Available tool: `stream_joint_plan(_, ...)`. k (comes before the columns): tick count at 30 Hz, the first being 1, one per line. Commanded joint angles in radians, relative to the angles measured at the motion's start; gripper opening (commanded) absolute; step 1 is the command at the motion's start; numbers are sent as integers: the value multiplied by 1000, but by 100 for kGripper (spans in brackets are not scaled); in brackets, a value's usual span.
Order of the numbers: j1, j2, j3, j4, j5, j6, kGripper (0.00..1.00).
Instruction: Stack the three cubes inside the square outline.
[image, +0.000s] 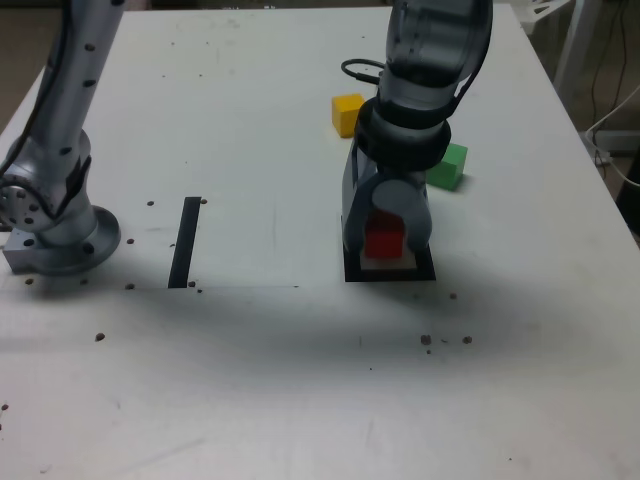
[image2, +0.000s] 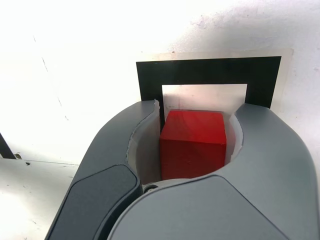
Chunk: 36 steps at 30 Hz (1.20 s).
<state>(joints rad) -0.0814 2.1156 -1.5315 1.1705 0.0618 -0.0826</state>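
the exterior view is evenly lit and a little soft, with fine grain. a broad, faint grey shadow band crosses the table (image: 250, 400) just below the middle of the picture. the far edge looks paler. in the wrist view the table surface is overexposed to near pure white, washing out texture, while the gripper (image2: 192, 145) close to the lens looks dark and slightly blurred.

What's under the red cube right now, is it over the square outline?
Yes. The red cube, between the gripper's jaws, sits over the square outline's white centre. Black frame shows beyond it. Whether it rests on the table is hidden by the jaws.
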Motion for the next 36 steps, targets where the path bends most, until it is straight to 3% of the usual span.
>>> stream_joint_plan(1,-1,6,5,-5,1,-2,34)
stream_joint_plan(7,-1,8,28,-18,-6,-2,79)
stream_joint_plan(11,-1,6,40,-30,-9,-1,96)
stream_joint_plan(18,-1,-19,53,-35,-1,-1,99)
stream_joint_plan(27,28,-168,108,15,98,-5,100)
stream_joint_plan(36,171,-237,145,41,140,73,100)
